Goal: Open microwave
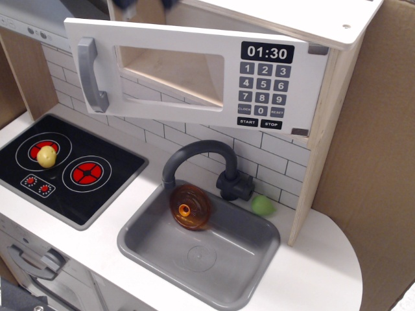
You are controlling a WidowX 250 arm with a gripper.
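Note:
The white microwave (194,71) sits under the top shelf. Its wide door is swung partly open towards me, hinged on the right. The grey bar handle (90,74) stands free at the door's left end. The clear window (172,72) shows the bare wooden inside. The black clock panel (268,52) reads 01:30 above the number keypad (262,91). Only small dark blurred bits of my gripper (126,6) show at the top edge, above the door and apart from the handle. Its jaws are not visible.
A black stovetop (97,188) at the left bears a yellow ball (47,156). A grey sink (149,243) holds a tilted orange dish (190,207) below a dark faucet (194,155). A green ball (262,205) lies behind the sink. A cardboard wall (369,162) stands at the right.

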